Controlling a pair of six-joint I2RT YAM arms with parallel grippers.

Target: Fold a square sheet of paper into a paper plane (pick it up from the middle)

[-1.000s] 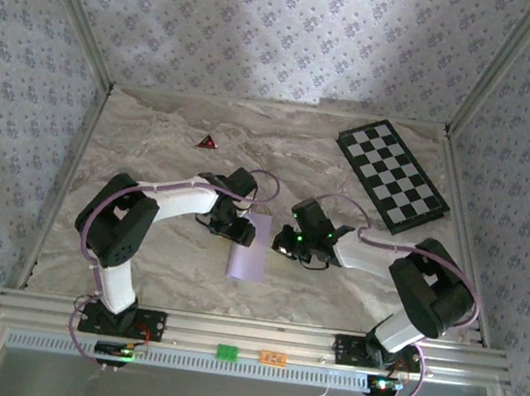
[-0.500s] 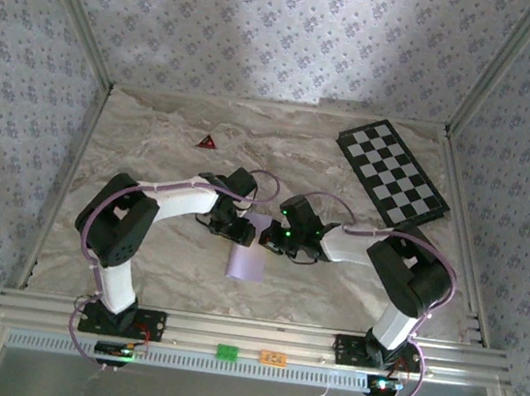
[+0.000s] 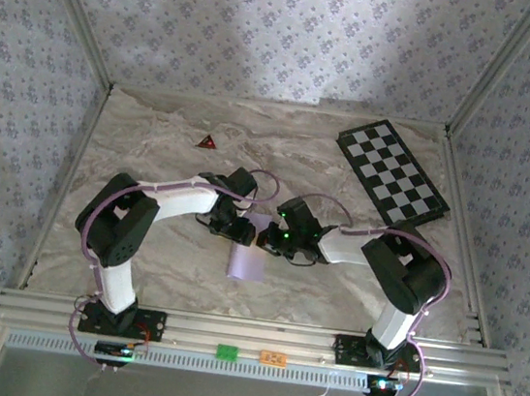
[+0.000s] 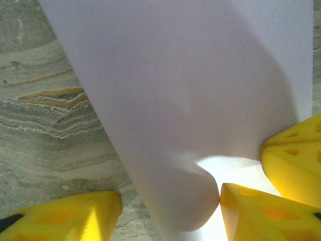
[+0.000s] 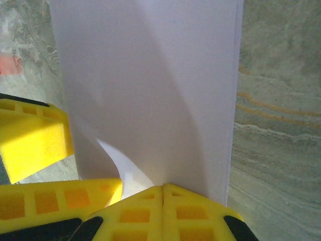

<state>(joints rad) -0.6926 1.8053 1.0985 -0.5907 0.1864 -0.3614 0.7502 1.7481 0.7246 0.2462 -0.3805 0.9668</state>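
Right end effector (image 5: 163, 187) closed at folded paper (image 3: 247, 262), long axis running near-to-far

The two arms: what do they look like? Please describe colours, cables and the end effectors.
The left arm and right arm have white links, bulky black joints and a thin lilac cable looping alongside. A green light glows at the right wrist. The left end effector and right end effector have yellow wedge-shaped fingers with square recesses.
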